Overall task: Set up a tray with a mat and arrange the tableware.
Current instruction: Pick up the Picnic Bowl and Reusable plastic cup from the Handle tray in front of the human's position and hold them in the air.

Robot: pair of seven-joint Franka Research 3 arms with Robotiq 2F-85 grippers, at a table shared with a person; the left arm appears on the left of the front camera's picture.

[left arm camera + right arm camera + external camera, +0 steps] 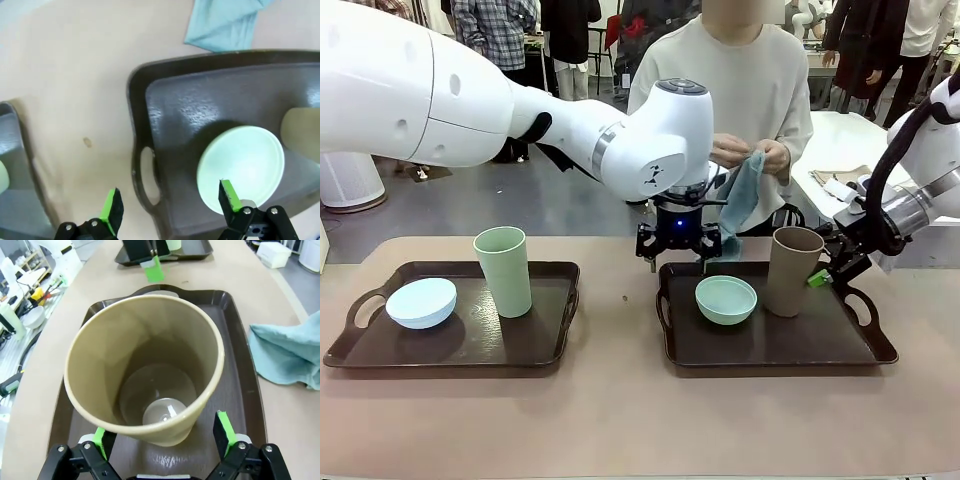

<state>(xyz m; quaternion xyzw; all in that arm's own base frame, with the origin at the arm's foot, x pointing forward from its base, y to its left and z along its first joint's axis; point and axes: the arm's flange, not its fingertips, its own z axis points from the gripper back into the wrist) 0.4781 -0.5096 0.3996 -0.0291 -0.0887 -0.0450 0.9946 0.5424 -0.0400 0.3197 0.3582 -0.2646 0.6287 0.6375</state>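
The brown cup (pixel 145 365) stands upright on the right-hand tray (pixel 235 320), between the wide-spread fingers of the right gripper (pixel 162 434). A green pad flanks each side, though I can't tell whether either touches it, and the mint green bowl sits between the cup and the far rim. The mint green bowl (pixel 242 167) lies below one fingertip of the left gripper (pixel 170 202), which is also spread wide, its other finger over bare table (pixel 75 75) outside the tray's handle edge. Ahead, past the rim, a teal cloth (pixel 225 22) hangs from the person's hands (pixel 750 152).
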